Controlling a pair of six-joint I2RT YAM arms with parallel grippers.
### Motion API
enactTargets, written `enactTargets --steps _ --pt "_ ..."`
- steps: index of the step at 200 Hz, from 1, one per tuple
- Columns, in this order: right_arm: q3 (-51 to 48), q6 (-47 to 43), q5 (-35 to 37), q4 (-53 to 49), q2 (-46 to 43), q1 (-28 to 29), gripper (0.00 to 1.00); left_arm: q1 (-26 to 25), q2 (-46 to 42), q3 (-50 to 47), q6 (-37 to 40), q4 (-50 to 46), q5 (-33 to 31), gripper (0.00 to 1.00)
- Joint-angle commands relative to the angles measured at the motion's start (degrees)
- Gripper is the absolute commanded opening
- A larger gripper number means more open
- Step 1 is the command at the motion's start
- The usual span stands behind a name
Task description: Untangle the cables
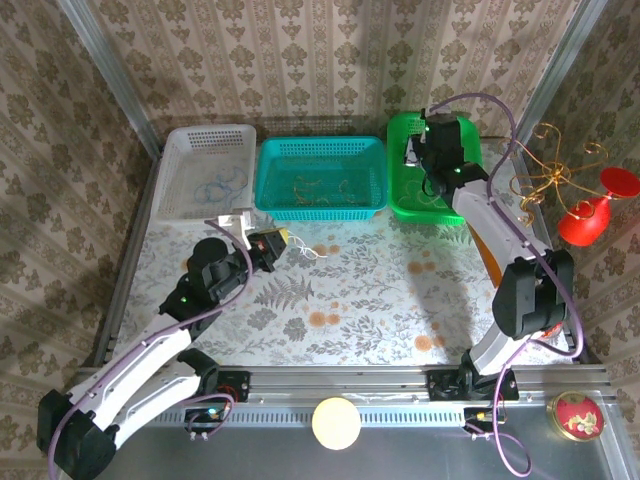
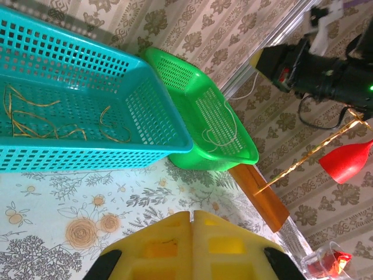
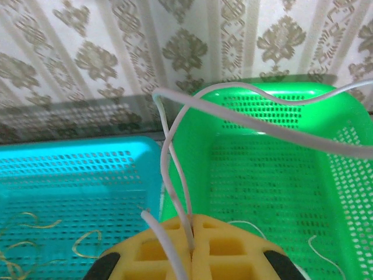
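Green basket (image 3: 263,87) below, white cable (image 3: 291,137) pinched in right gripper (image 3: 192,224)

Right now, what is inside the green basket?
White cables lie on the floor of the green basket. Above it the right gripper is shut on another white cable. From the top, the right arm covers part of the floor, so anything under it cannot be seen.

Cable (image 3: 173,169) in right hand (image 3: 192,221), above rightmost basket (image 3: 262,87).
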Motion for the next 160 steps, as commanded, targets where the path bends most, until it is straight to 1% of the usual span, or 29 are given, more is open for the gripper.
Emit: enactTargets --steps 1,14,17,22,33,40,47,61,67,83,102,136,160 --pt "1.16 -2.69 5.1 -1.65 2.2 0.36 0.0 0.29 0.2 2.31 1.35 -0.12 0.32 0.0" --pt "1.09 -2.95 5.1 -1.86 3.21 0.36 0.0 0.27 0.69 2.42 1.1 0.47 0.76 0.0" --pt "1.14 -3.02 4.87 -2.05 3.47 0.39 0.02 0.24 0.89 2.42 1.04 0.61 0.79 0.0" --pt "1.51 -3.11 4.34 -2.59 3.83 0.39 0.11 0.26 1.1 2.42 0.96 0.86 0.92 0.0" --pt "3.0 -3.11 2.26 -4.81 4.9 0.37 0.38 0.24 1.54 2.46 0.71 1.26 1.29 0.0" --pt "4.26 -2.92 1.13 -6.67 5.66 0.4 0.51 0.24 1.84 2.46 0.59 1.61 1.37 0.0" --pt "5.71 -2.58 0.17 -8.59 6.49 0.4 0.59 0.27 2.11 2.42 0.53 1.99 1.55 0.0" --pt "8.34 -2.37 -1.55 -12.1 7.53 0.49 0.69 0.2 2.68 2.3 0.14 2.74 1.85 0.0" --pt "9.0 -2.31 -2.04 -13.05 7.68 0.55 0.75 0.13 2.86 2.24 0.04 3.0 2.0 0.0" --pt "10.13 -1.76 -3.05 -14.92 7.3 0.67 0.8 -0.11 3.06 2.38 -0.03 3.16 2.22 0.0" --pt "10.65 -1.1 -4.11 -16.39 5.81 1.26 0.82 -0.17 2.97 2.22 0.08 3.02 2.34 0.0" --pt "8.68 1.2 -8.73 -17.01 -0.28 3.23 0.81 -0.31 3.15 1.26 -0.21 4.15 2.55 0.0" --pt "4.92 4.34 -15.14 -15.75 -7.03 5.9 0.77 -0.42 3.41 -0.07 -0.79 7.28 3.24 0.0"
